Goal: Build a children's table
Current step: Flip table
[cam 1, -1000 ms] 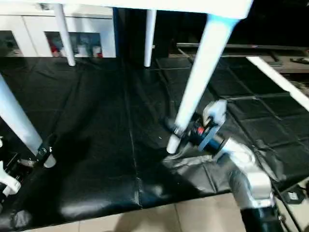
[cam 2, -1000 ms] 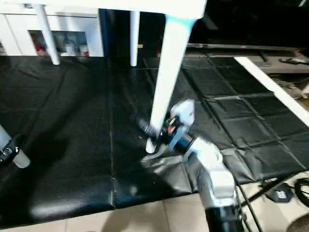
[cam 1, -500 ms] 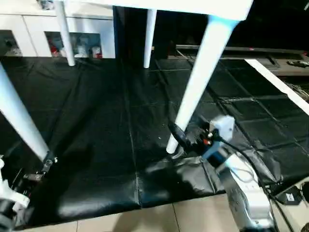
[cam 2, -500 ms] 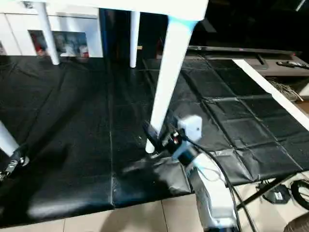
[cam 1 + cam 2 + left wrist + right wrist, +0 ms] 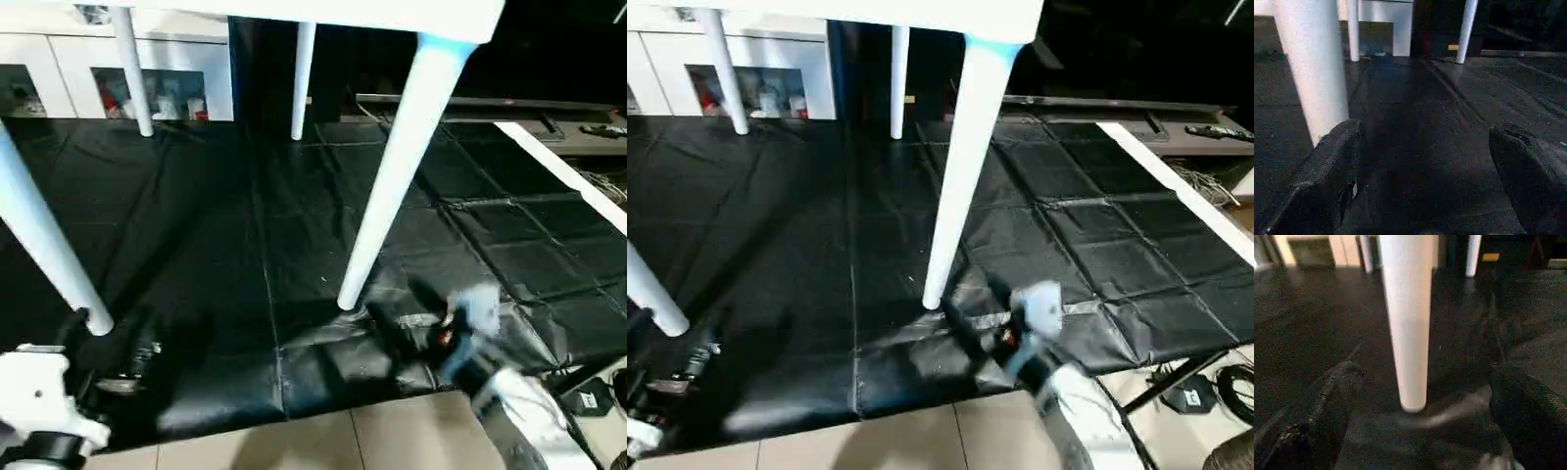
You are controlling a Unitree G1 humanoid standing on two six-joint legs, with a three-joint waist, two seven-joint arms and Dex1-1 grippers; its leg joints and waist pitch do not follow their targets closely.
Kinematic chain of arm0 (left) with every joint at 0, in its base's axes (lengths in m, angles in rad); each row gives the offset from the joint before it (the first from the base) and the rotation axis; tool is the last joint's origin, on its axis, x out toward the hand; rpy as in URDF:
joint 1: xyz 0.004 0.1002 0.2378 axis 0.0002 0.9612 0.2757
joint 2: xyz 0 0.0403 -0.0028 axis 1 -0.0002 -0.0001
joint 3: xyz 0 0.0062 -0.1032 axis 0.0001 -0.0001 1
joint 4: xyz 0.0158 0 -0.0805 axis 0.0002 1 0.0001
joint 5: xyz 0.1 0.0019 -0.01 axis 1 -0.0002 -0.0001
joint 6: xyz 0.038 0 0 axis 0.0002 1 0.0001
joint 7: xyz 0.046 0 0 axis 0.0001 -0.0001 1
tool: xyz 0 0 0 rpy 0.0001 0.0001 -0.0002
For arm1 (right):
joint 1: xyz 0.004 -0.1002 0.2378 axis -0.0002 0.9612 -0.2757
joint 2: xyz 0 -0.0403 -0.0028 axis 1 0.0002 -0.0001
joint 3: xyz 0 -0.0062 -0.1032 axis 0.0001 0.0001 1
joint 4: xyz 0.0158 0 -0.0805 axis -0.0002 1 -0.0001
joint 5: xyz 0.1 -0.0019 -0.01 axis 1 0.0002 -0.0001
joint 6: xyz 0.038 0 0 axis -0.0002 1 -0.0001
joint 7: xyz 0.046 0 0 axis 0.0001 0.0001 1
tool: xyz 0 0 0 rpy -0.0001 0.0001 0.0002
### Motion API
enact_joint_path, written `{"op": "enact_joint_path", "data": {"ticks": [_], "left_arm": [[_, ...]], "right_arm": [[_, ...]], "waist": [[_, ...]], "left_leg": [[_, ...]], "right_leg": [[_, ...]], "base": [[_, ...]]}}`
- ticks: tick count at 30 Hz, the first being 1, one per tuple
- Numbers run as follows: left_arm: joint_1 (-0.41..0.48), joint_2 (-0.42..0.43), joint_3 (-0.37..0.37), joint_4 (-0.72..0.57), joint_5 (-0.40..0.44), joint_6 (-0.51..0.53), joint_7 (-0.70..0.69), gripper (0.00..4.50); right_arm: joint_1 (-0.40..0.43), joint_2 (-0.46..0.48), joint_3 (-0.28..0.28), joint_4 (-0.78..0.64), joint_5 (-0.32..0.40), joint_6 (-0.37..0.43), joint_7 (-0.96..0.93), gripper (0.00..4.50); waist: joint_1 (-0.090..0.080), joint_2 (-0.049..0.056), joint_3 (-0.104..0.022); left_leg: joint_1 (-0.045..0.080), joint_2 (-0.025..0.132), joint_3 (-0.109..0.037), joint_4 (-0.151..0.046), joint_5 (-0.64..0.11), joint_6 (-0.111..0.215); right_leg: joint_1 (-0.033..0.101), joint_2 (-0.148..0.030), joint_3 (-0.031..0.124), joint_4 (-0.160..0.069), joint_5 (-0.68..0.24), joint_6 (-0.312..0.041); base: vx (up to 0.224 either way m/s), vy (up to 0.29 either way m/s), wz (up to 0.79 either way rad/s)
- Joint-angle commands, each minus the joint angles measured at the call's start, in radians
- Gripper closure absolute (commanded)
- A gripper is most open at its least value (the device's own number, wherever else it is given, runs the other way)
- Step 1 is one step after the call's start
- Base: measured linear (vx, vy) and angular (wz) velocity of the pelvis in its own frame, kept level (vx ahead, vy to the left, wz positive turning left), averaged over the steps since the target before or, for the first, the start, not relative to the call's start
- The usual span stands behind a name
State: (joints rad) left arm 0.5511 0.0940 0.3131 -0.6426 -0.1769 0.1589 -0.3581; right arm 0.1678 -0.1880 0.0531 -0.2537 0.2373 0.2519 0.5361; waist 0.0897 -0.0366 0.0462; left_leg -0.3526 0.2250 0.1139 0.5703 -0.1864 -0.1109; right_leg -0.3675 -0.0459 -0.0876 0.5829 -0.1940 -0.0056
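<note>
Table [image 5: 372, 12] standing upright on all four legs on black sheeting [image 5: 216, 255] spread over a work table. Near right leg [image 5: 392, 176] planted on a wrinkled patch of sheeting; near left leg [image 5: 44, 245] at the left edge; far left leg in front of a white glass-door cabinet [image 5: 147, 83], far right leg in front of the dark area beside it.

Right gripper [image 5: 392, 328] low over the sheeting, just beside the foot of the near right leg, not touching it; fingers [image 5: 1327, 411] spread wide, nothing between them, leg foot ahead of the gap in the right wrist view.

Left gripper [image 5: 122, 367] low near the foot of the near left leg, apart from it; fingers [image 5: 1332, 166] spread wide, empty; leg just off one finger in the left wrist view.

Pale floor tiles [image 5: 392, 436] along the near edge of the sheeting. White bar [image 5: 563, 171] slanting at the right.
</note>
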Motion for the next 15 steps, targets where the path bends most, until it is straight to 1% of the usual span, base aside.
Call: {"op": "enact_joint_path", "data": {"ticks": [1, 2, 3, 4, 5, 6, 7, 8, 9, 10, 11, 12, 13, 14, 15], "left_arm": [[0.001, 0.005, -0.037, -0.011, 0.035, 0.0, 0.005, 0.04], [0.003, -0.001, -0.045, -0.012, 0.019, 0.025, 0.006, 0.04], [0.004, -0.005, -0.05, -0.013, 0.007, 0.042, 0.006, 0.04], [0.006, -0.009, -0.056, -0.008, 0.011, 0.026, 0.005, 0.04], [0.006, -0.009, -0.057, -0.008, 0.01, 0.027, 0.006, 0.04], [0.022, -0.017, -0.071, 0.001, -0.001, 0.035, 0.007, 0.04], [0.037, -0.025, -0.078, 0.009, -0.019, 0.036, 0.006, 0.04], [0.041, -0.025, -0.078, 0.011, -0.016, 0.025, 0.006, 0.04], [0.043, -0.025, -0.078, 0.013, -0.012, 0.016, 0.007, 0.04], [0.047, -0.025, -0.077, 0.016, -0.001, -0.002, 0.008, 0.04], [0.048, -0.024, -0.074, 0.018, 0.008, -0.018, 0.009, 0.04], [0.051, -0.026, -0.069, 0.021, 0.015, -0.032, 0.022, 0.04], [0.052, -0.028, -0.064, 0.022, 0.022, -0.043, 0.031, 0.04], [0.052, -0.028, -0.064, 0.022, 0.022, -0.043, 0.031, 0.04], [0.053, -0.034, -0.057, 0.023, 0.021, -0.053, 0.039, 0.04]], "right_arm": [[0.014, -0.04, 0.015, 0.028, -0.042, -0.068, 0.039, 0.0], [0.018, -0.047, 0.013, 0.043, -0.033, -0.077, 0.055, 0.0], [0.019, -0.049, 0.011, 0.053, -0.022, -0.075, 0.066, 0.0], [0.021, -0.05, 0.005, 0.065, -0.009, -0.077, 0.073, 0.0], [0.021, -0.05, 0.004, 0.066, -0.007, -0.077, 0.073, 0.0], [0.017, -0.043, -0.026, 0.106, 0.024, -0.076, 0.074, 0.0], [0.008, -0.044, -0.048, 0.153, 0.037, -0.093, 0.086, 0.0], [0.007, -0.047, -0.049, 0.162, 0.034, -0.098, 0.09, 0.0], [0.005, -0.05, -0.05, 0.168, 0.033, -0.102, 0.093, 0.0], [0.004, -0.054, -0.052, 0.179, 0.031, -0.109, 0.097, 0.0], [0.003, -0.053, -0.058, 0.189, 0.035, -0.113, 0.099, 0.0], [0.003, -0.055, -0.061, 0.208, 0.04, -0.131, 0.102, 0.0], [0.002, -0.057, -0.062, 0.218, 0.04, -0.14, 0.104, 0.0], [0.002, -0.057, -0.062, 0.218, 0.04, -0.14, 0.104, 0.0], [0.002, -0.057, -0.065, 0.232, 0.041, -0.155, 0.107, 0.0]], "waist": [[-0.025, 0.049, -0.018], [-0.023, 0.06, -0.018], [-0.028, 0.058, -0.012], [-0.033, 0.049, -0.012], [-0.052, 0.021, -0.022], [-0.039, 0.012, -0.004], [0.007, -0.029, 0.008], [0.024, -0.042, 0.004], [0.04, -0.05, -0.01], [0.062, -0.06, -0.023], [0.081, -0.055, -0.029], [0.086, -0.051, -0.025], [0.091, -0.05, -0.014], [0.098, -0.042, -0.003], [0.1, -0.035, 0.005]], "left_leg": [[-0.029, 0.1, -0.146, -0.184, -0.726, 0.037], [-0.019, 0.099, -0.168, -0.185, -0.729, 0.059], [-0.018, 0.102, -0.181, -0.192, -0.733, 0.08], [-0.03, 0.074, -0.197, -0.188, -0.7, 0.123], [0.001, 0.086, -0.117, -0.133, -0.545, 0.183], [-0.023, 0.02, -0.064, -0.088, -0.495, 0.161], [0.023, -0.099, 0.033, 0.153, -0.241, 0.129], [-0.046, -0.06, 0.015, 0.127, -0.116, 0.096], [-0.059, -0.057, 0.006, 0.113, -0.115, 0.087], [-0.058, -0.061, -0.009, 0.112, -0.149, 0.125], [-0.073, -0.075, -0.034, 0.136, -0.16, 0.176], [-0.076, -0.078, -0.048, 0.146, -0.159, 0.183], [-0.07, -0.087, -0.063, 0.154, -0.138, 0.165], [-0.048, -0.092, -0.065, 0.148, -0.122, 0.141], [-0.018, -0.087, -0.059, 0.117, -0.095, 0.136]], "right_leg": [[0.049, -0.017, -0.013, 0.027, -0.192, -0.114], [0.041, -0.009, -0.013, 0.048, -0.192, -0.149], [0.031, -0.005, -0.008, 0.069, -0.2, -0.177], [0.038, -0.01, 0.01, 0.088, -0.237, -0.205], [0.026, -0.059, 0.058, 0.037, -0.206, -0.259], [0.016, -0.073, 0.072, -0.037, -0.3, -0.313], [-0.047, -0.137, 0.08, -0.173, -0.828, -0.152], [0.009, -0.173, 0.168, -0.149, -1.047, 0.096], [0.031, -0.169, 0.183, -0.125, -1.034, 0.182], [0.043, -0.185, 0.218, -0.103, -0.911, 0.22], [0.062, -0.226, 0.262, -0.101, -0.714, 0.173], [0.066, -0.241, 0.268, -0.102, -0.631, 0.129], [0.061, -0.233, 0.253, -0.105, -0.532, 0.045], [0.044, -0.211, 0.234, -0.118, -0.528, -0.044], [0.027, -0.169, 0.195, -0.127, -0.585, -0.108]], "base": [[-0.039, -0.01, 0.22], [-0.037, -0.059, 0.5], [0.012, -0.126, 0.62], [0.012, -0.126, 0.62], [0.054, -0.2, 0.5], [-0.022, -0.205, 0.23], [-0.022, -0.205, 0.23], [-0.069, -0.15, 0.0], [0.019, -0.13, -0.06], [0.019, -0.13, -0.06], [0.012, -0.105, 0.1], [-0.021, -0.07, 0.1], [-0.021, -0.07, 0.1], [0.0, 0.0, 0.0], [0.0, 0.0, 0.0]]}}
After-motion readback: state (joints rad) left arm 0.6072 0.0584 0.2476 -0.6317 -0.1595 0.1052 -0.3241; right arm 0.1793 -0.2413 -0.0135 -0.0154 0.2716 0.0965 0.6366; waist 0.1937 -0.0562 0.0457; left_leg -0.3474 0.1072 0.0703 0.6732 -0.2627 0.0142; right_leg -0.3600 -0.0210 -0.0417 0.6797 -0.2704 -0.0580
